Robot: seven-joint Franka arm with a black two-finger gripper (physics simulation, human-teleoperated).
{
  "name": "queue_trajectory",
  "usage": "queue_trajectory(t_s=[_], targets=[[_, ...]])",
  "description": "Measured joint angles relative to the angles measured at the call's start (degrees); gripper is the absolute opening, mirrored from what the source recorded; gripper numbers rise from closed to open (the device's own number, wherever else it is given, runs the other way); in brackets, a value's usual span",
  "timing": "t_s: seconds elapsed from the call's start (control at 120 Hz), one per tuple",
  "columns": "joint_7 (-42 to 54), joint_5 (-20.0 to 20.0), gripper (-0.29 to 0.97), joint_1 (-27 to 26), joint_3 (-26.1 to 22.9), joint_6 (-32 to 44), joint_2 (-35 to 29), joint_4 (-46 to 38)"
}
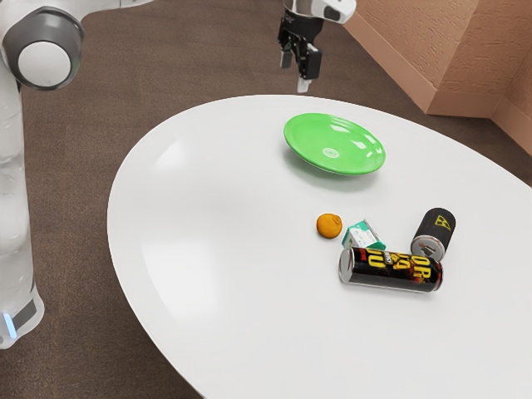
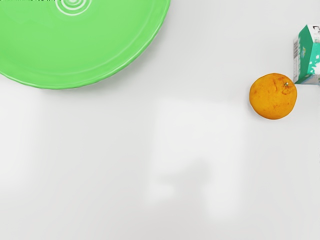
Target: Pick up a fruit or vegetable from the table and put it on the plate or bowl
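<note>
A small orange (image 1: 329, 225) lies on the white table, just to the exterior view's left of a green-and-white carton (image 1: 364, 236). The green plate (image 1: 334, 145) sits farther back, with nothing on it. My gripper (image 1: 295, 73) hangs high above the table's far edge, behind the plate, with its fingers apart and nothing between them. From the wrist camera I look straight down on the plate (image 2: 75, 50), the orange (image 2: 273, 96) and an edge of the carton (image 2: 307, 55); the orange rests well apart from the plate.
Two black cans lie on the table near the carton: a long one (image 1: 391, 270) in front of it and a shorter one (image 1: 433, 233) to the exterior view's right. The round white table (image 1: 208, 249) has bare surface toward the exterior view's left.
</note>
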Motion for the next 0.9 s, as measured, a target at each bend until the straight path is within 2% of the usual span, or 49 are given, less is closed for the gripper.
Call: queue_trajectory(t_s=[0.175, 0.275, 0.358, 0.425, 0.492, 0.65, 0.9], targets=[[0.2, -0.2, 0.68, -1.6, -0.1, -0.2, -0.2, 0.6], [0.8, -0.2, 0.68, -2.7, -0.3, -3.1, -0.8, 9.6], [1.2, -0.1, 0.68, -1.6, -2.6, -5.0, -1.5, 14.7], [1.5, -0.2, 0.68, -1.6, -3.7, -6.1, -1.5, 16.6], [0.6, -1.0, 0.68, -2.7, -3.7, -6.7, 1.5, 16.8], [-9.6, -3.7, 0.68, -2.3, -3.3, -7.6, 8.6, 16.0], [-27.9, -4.3, 0.68, -0.6, -3.5, -6.1, 12.8, 15.9]])
